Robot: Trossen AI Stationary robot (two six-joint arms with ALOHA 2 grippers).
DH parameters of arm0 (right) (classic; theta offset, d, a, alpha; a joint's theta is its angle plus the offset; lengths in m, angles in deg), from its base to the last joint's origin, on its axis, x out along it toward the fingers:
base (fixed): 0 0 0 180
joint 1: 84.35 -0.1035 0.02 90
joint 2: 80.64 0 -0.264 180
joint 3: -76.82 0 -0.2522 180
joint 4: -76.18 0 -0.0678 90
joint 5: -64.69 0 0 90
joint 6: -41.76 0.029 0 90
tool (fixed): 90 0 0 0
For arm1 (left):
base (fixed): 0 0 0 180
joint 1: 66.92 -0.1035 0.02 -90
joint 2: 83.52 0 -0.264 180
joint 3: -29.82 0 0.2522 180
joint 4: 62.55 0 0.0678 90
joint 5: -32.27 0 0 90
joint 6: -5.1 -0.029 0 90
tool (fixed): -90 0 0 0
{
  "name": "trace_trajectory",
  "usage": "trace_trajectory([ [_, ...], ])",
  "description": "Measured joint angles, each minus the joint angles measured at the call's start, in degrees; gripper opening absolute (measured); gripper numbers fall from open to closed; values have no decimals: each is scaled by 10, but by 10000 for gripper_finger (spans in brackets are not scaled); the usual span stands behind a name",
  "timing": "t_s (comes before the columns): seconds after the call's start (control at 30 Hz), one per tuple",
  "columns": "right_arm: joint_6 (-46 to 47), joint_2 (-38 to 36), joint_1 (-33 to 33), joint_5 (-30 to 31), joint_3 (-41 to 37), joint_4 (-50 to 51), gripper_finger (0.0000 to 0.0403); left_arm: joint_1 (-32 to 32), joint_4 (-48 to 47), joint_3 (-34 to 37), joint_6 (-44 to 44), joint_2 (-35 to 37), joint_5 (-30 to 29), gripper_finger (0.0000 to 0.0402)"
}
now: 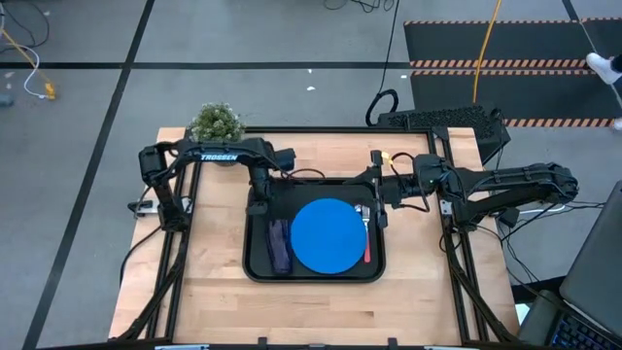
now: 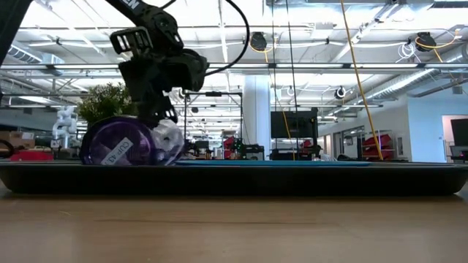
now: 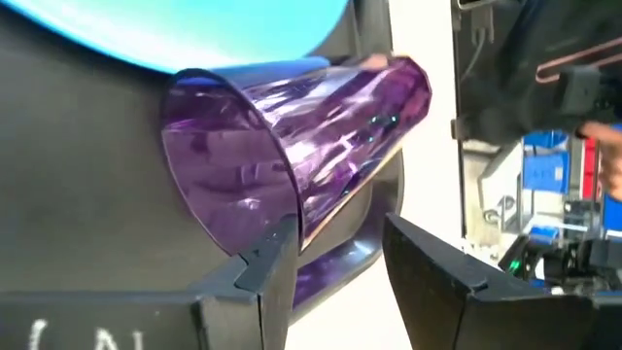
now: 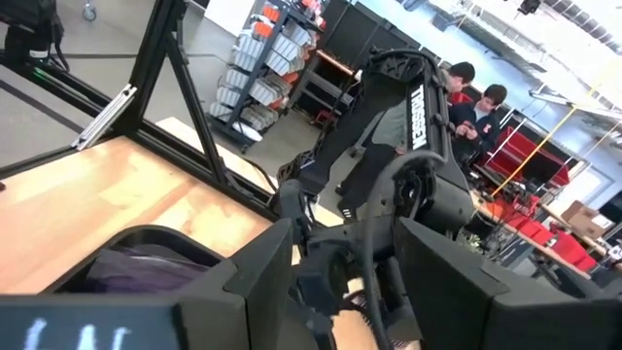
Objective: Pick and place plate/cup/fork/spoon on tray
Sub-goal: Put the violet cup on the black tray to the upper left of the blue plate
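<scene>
The black tray (image 1: pixel 260 264) lies in the middle of the table. The blue plate (image 1: pixel 330 236) rests flat in it. The purple cup (image 1: pixel 280 244) lies on its side on the tray's left part and also shows in the low view (image 2: pixel 121 145). The fork (image 1: pixel 366 247) with its red-pink handle lies on the tray, right of the plate. My left gripper (image 3: pixel 335 258) is open just above the cup's open end. My right gripper (image 4: pixel 345 277) is open and empty over the tray's far right corner (image 1: pixel 377 192). I cannot make out the spoon for certain. My left gripper comes at the cup from above, at its far end. One fingertip (image 3: pixel 277 243) stands at the cup's open rim (image 3: pixel 243 248); I cannot tell whether it touches. The cup lies on its side on the tray floor.
A potted green plant (image 1: pixel 216 123) stands at the table's far left corner. A small orange-yellow thing (image 1: pixel 381 156) sits on my right arm beyond the tray's far right corner. Bare wood shows on the near side of the tray. People stand in the room behind (image 4: pixel 476 102).
</scene>
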Motion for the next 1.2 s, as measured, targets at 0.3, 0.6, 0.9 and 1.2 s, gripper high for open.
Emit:
trace_trajectory([
  [0.3, 31, 0, -1, 0, 0, 2, 176, 33, 5, 0, 8, 0, -46, 152],
  [0.6, 45, 0, -12, 0, 0, 7, 176, 35, 60, 0, 72, -4, -15, 152],
  [0.9, 49, 0, -13, 0, 0, 14, 176, 56, 60, 16, 120, -36, 11, 152],
  [1.2, 54, 0, -13, 1, 0, 14, 176, 66, 104, 23, 172, -56, 28, 147],
])
